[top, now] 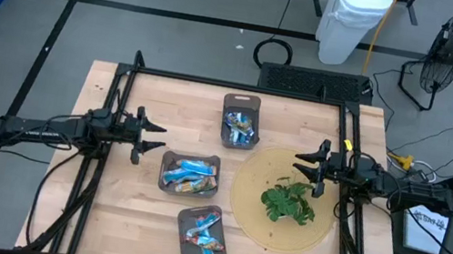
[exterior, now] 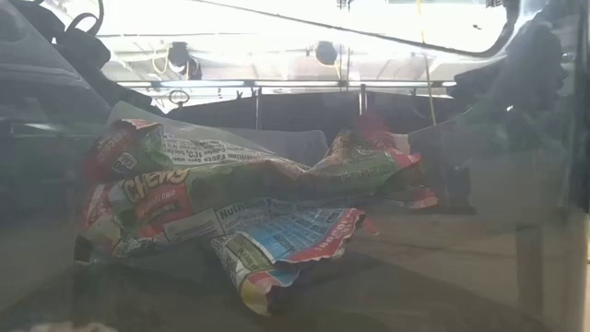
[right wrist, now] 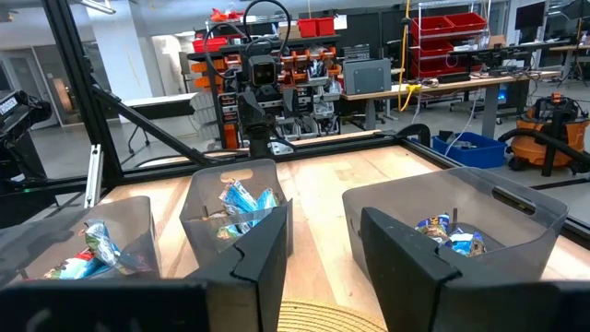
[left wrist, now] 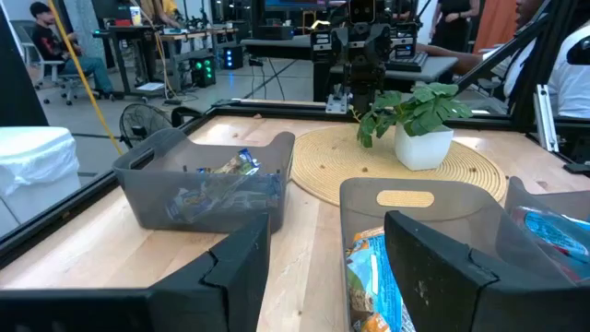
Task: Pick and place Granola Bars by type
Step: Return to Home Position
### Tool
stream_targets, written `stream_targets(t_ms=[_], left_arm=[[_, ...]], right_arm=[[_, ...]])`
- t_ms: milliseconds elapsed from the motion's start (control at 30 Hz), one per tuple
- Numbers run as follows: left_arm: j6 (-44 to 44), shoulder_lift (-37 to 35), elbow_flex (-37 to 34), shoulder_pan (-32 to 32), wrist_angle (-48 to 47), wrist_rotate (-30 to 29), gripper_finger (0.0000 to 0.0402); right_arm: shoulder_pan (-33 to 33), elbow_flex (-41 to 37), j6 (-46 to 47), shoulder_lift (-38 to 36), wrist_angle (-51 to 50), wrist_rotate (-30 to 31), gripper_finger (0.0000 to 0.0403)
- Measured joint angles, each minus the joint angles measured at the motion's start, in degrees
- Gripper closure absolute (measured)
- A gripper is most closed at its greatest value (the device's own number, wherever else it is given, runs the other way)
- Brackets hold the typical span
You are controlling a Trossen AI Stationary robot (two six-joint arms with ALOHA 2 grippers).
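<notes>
Granola bars in shiny wrappers, mostly blue-and-white with some orange-brown, lie in three grey trays: a far one (top: 240,120), a middle one (top: 190,174) and a near one (top: 202,236). The low view looks through a tray wall at crumpled wrappers (exterior: 230,212). My left gripper (top: 144,135) hovers open left of the middle tray, holding nothing; its fingers (left wrist: 230,267) are short of that tray (left wrist: 406,231). My right gripper (top: 310,167) hovers open over the round mat, beside the plant, and holds nothing; its wrist view shows all three trays (right wrist: 235,217).
A small green plant in a white pot (top: 288,200) stands on a round woven mat (top: 273,232) on the table's right half. Black frame rails (top: 123,82) run along the table's left, right and far sides. Bare wood (top: 138,214) lies left of the near tray.
</notes>
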Motion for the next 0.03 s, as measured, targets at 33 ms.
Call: stream_targets(t_ms=[33], left_arm=[[0.0,0.0,0.0,0.0,0.0,0.0,0.0185]], right_arm=[[0.0,0.0,0.0,0.0,0.0,0.0,0.0273]])
